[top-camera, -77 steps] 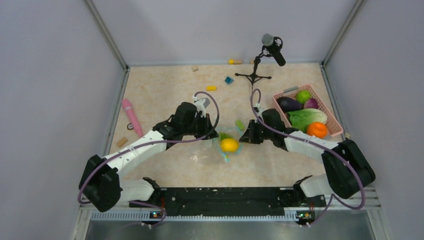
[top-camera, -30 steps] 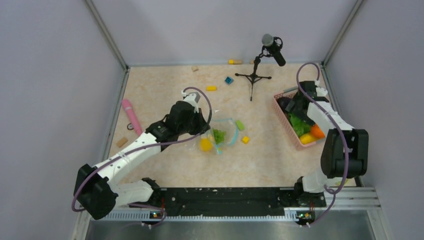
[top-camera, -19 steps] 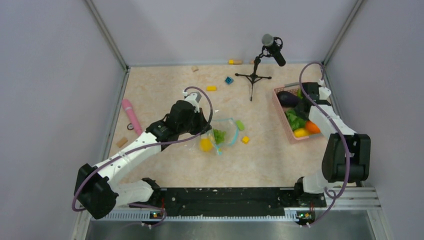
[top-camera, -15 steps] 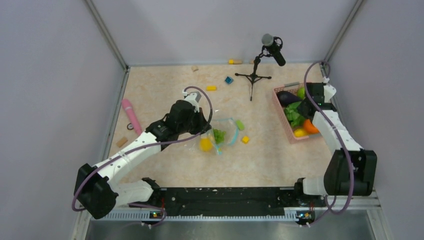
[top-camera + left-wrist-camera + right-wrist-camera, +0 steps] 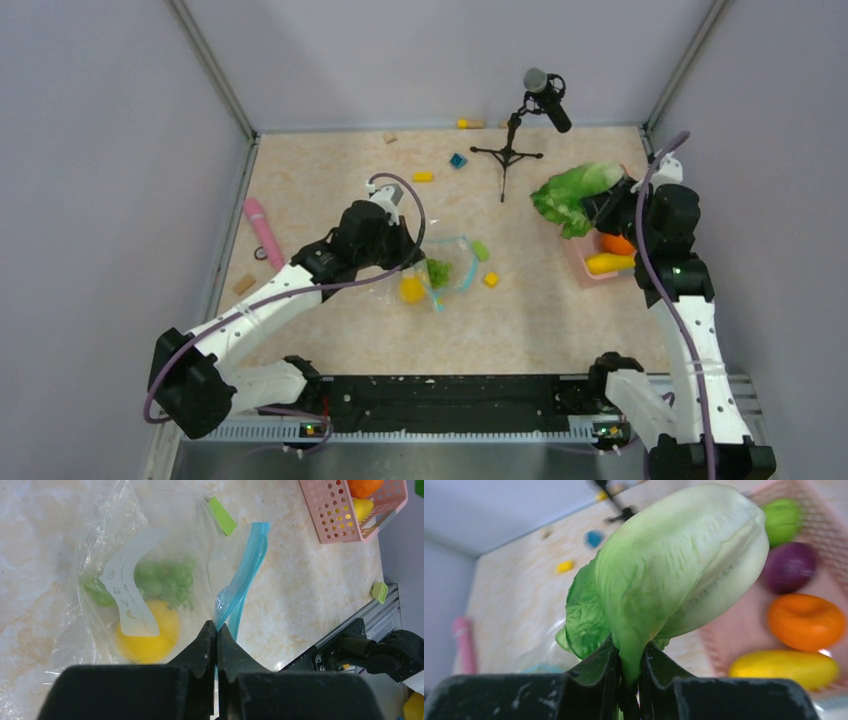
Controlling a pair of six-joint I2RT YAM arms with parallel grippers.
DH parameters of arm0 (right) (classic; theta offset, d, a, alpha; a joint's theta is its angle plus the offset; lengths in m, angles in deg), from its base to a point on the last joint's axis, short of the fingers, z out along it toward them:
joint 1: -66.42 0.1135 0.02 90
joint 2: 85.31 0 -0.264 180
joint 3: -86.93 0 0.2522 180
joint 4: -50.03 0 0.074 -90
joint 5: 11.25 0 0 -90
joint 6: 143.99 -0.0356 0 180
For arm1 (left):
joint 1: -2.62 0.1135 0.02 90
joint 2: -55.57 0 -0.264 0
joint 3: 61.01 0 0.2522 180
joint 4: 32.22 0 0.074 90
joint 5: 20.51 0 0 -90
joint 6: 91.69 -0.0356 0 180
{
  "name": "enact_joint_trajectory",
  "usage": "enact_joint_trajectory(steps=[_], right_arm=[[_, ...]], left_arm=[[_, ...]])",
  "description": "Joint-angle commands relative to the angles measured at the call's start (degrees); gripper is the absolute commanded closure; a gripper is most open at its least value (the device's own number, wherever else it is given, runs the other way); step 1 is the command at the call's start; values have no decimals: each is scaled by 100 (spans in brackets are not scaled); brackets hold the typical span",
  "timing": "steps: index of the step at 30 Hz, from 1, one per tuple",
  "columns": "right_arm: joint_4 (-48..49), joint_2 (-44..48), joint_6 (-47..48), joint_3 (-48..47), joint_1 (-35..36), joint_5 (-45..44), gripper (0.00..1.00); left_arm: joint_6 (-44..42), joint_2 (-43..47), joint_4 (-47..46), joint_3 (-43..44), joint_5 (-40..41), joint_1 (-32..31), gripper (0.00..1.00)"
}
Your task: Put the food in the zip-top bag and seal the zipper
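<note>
The right tool (image 5: pixel 629 679) grips the lettuce (image 5: pixel 674 570) by its green leaves, raised near the basket (image 5: pixel 340 510). It looks light, rubbery and probably floppy. The left tool (image 5: pixel 216 632) pinches the zipper (image 5: pixel 250 560) of the limp, slippery bag (image 5: pixel 100 525) lying on the tabletop (image 5: pixel 330 170).

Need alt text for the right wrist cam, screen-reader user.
Right gripper shut on a leafy part of a pale-green toy lettuce, held up and filling most of the frame. Behind it to the right, a pink basket holds a lime, a purple piece, an orange and a long yellow piece.
</note>
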Motion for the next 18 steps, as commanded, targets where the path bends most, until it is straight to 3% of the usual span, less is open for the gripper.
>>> enact_joint_trajectory(steps=[1, 6, 11, 15, 18], right_arm=[[789, 342, 388, 322, 79, 3840, 100], [1112, 892, -68, 1099, 1185, 4877, 100], [427, 873, -237, 1351, 2420, 5386, 100], [-45, 698, -246, 1619, 2709, 5948, 100], [168, 494, -396, 1927, 2750, 6325, 100]], left_arm=[[61, 225, -258, 59, -109, -8, 100], [-58, 301, -146, 38, -149, -8, 100], [-283, 243, 68, 56, -262, -13, 100], [-431, 240, 102, 59, -432, -14, 100], [-547, 233, 88, 19, -701, -15, 100]])
